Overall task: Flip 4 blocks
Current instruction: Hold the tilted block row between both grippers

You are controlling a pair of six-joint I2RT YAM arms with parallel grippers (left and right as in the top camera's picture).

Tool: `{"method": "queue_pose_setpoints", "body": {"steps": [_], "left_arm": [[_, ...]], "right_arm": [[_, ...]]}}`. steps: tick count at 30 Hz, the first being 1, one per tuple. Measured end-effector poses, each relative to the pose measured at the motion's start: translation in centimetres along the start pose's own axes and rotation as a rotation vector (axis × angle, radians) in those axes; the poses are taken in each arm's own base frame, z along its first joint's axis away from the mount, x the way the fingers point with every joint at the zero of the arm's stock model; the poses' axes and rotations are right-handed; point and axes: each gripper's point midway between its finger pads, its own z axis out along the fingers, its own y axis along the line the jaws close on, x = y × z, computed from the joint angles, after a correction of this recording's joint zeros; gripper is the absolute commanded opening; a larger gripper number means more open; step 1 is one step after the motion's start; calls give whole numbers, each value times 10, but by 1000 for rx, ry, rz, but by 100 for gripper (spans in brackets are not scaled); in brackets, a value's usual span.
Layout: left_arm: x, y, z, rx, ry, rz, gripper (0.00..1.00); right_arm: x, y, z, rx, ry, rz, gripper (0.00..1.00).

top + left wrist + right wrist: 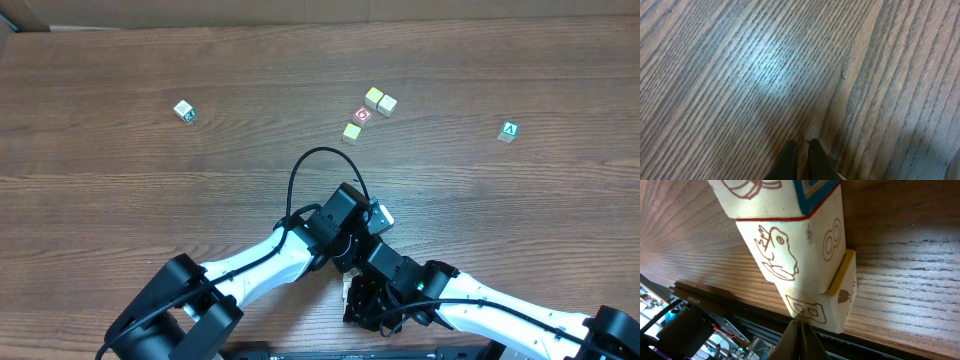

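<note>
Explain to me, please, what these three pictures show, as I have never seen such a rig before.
These are two robot arms at a wooden table. The overhead picture looks down on both: the left arm and the right arm reach in from the near edge. Small cubes lie scattered further out, among them a red-faced cube and a green A cube. The other two pictures come from cameras on the wrists. The left gripper is shut over bare wood. The right gripper is shut too, pointing at a close row of pale blocks with line drawings. Neither holds anything.
</note>
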Motion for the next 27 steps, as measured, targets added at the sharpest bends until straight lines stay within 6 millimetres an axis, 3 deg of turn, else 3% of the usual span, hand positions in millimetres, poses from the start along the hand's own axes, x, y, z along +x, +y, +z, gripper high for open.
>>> {"method": "queue_pose_setpoints", "body": {"steps": [27], "left_arm": [[-2, 4, 0, -36, -5, -57, 4]], "right_arm": [[0, 1, 0, -2, -2, -5, 4]]}}
